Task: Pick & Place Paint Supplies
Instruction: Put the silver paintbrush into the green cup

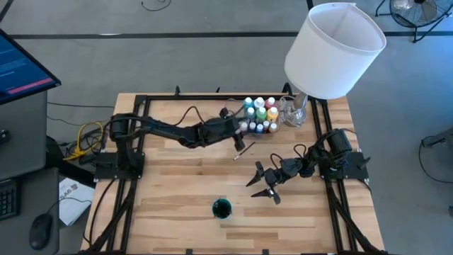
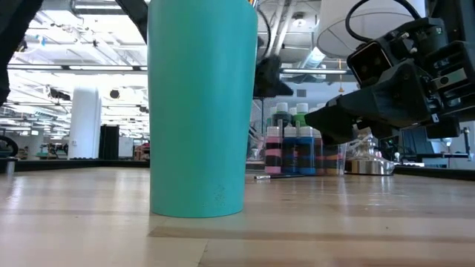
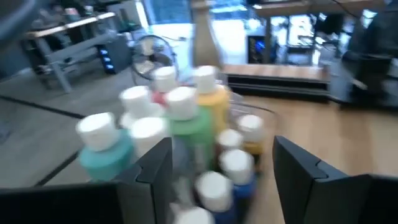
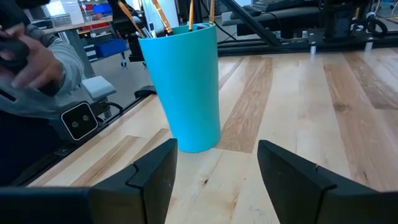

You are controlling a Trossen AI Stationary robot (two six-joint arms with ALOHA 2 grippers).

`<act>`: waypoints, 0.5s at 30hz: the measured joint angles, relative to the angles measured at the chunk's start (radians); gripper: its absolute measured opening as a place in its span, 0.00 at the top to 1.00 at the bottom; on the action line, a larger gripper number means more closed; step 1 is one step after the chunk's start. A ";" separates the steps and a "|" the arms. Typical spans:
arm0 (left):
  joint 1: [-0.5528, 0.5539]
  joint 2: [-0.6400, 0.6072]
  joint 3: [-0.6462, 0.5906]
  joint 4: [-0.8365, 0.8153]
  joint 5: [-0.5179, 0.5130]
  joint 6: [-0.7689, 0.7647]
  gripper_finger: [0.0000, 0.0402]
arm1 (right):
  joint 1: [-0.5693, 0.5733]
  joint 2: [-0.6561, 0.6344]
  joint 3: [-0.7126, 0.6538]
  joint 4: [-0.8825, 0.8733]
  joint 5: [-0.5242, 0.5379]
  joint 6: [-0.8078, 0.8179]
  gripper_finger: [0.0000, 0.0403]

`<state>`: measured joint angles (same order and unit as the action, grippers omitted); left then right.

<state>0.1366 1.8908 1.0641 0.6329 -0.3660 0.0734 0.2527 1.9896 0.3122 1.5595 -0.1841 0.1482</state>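
1. High view: your left gripper [image 1: 241, 127] sits at the cluster of paint bottles [image 1: 260, 115] by the table's far edge, under the white lampshade [image 1: 334, 48]. A brush [image 1: 244, 149] lies loose just in front. The right gripper [image 1: 265, 182] hangs open near the teal cup [image 1: 221, 208].
2. Low view: cup [image 2: 197, 107] fills the foreground; bottles [image 2: 293, 148] stand behind it on pale wood planks [image 2: 334, 222].
3. Left wrist view: fingers [image 3: 152, 168] parted around the white-capped bottles [image 3: 186, 124], gripping none.
4. Right wrist view: you see brush handles [image 4: 163, 17] standing in the cup [image 4: 185, 87] and a person's sleeve [image 4: 43, 74] beyond the table.
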 joint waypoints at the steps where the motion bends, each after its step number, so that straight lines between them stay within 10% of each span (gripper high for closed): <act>1: -0.013 -0.016 0.000 -0.024 0.001 0.011 0.58 | 0.000 0.000 0.000 0.000 0.000 0.000 0.46; 9: -0.094 -0.092 -0.001 -0.280 -0.014 0.042 0.60 | 0.000 -0.007 -0.029 0.007 0.007 0.010 0.46; 15: -0.093 -0.105 -0.140 -0.300 -0.031 -0.066 0.65 | 0.041 -0.115 -0.119 0.010 0.220 0.010 0.46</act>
<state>0.0438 1.7860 0.9240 0.3325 -0.3968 0.0073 0.2935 1.8741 0.1936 1.5691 0.0361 0.1581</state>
